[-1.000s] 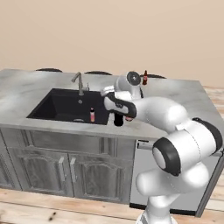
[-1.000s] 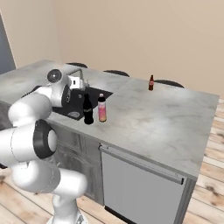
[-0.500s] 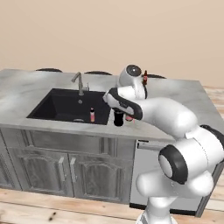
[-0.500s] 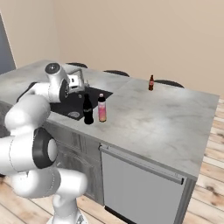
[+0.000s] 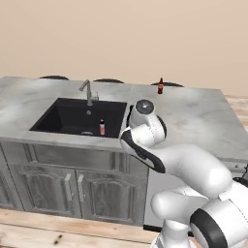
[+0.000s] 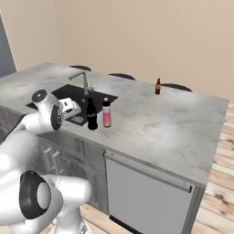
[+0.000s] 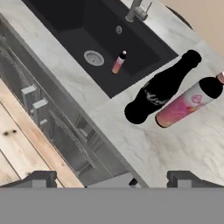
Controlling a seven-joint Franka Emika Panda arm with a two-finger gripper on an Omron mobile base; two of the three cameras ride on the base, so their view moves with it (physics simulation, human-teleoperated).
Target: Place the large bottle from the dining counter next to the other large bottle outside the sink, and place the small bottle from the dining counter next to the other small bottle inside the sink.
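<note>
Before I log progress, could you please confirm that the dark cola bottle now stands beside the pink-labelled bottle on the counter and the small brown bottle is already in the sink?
Not quite. The small brown bottle is not in the sink; the right base view shows it standing on the far side of the counter. The dark cola bottle does stand beside the pink-labelled bottle on the counter.

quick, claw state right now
Claw: open, holding nothing.
</note>
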